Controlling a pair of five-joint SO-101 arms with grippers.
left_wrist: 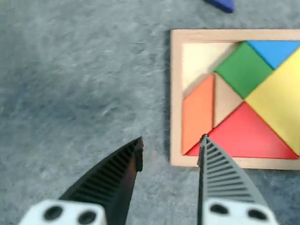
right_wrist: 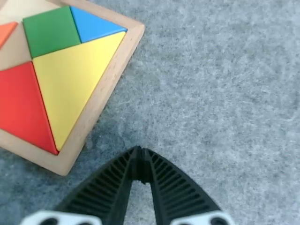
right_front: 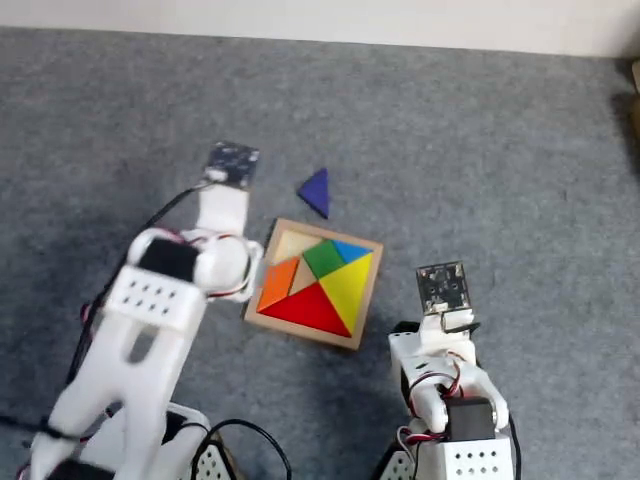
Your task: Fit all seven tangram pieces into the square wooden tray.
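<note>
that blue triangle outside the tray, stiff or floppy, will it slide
The blue triangle looks like a flat solid block: probably stiff, unlikely to roll. The fuzzy grey mat would likely drag on it, so pushes may twist it.

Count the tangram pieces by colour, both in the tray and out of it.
Red triangle: 1
Yellow triangle: 1
Green square: 1
Light blue triangle: 1
Orange parallelogram: 1
Tan triangle: 1
Dark blue triangle, on the carpet outside the wooden tray: 1
Total: 7
</note>
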